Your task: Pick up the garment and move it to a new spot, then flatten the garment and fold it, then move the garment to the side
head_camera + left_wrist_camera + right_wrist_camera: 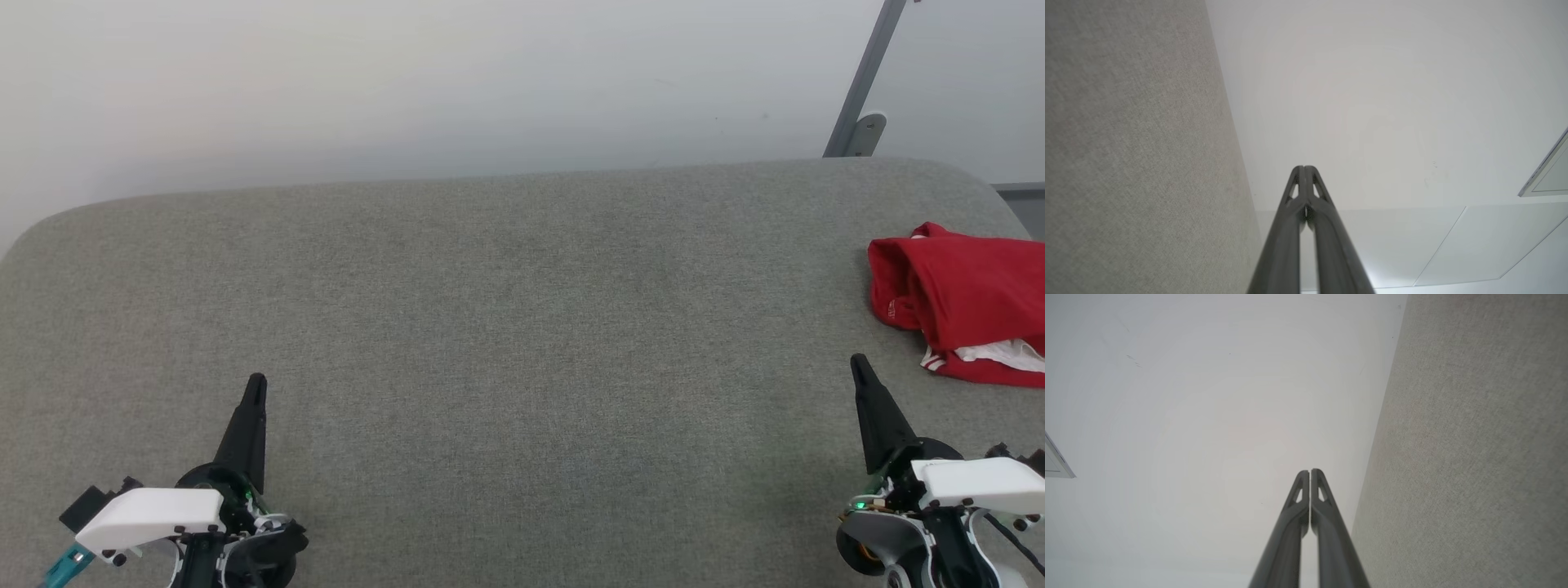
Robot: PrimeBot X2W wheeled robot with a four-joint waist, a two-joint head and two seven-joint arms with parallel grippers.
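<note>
The garment (963, 298), red with a strip of white showing at its lower edge, lies folded at the far right of the grey fabric surface (506, 327), partly cut off by the head view's right edge. My right gripper (859, 364) rests at the lower right, shut and empty, its tip a short way left of and below the garment. Over at the lower left my left gripper (256, 382) is shut with nothing in it. Each wrist view shows its own two dark fingers pressed together, left gripper (1304, 168) and right gripper (1309, 472).
A pale wall (408, 82) rises behind the surface's rounded far edge. A grey metal post with a bracket (865, 90) stands at the back right. Both wrist views look past the fabric surface (1126, 163) toward the pale wall.
</note>
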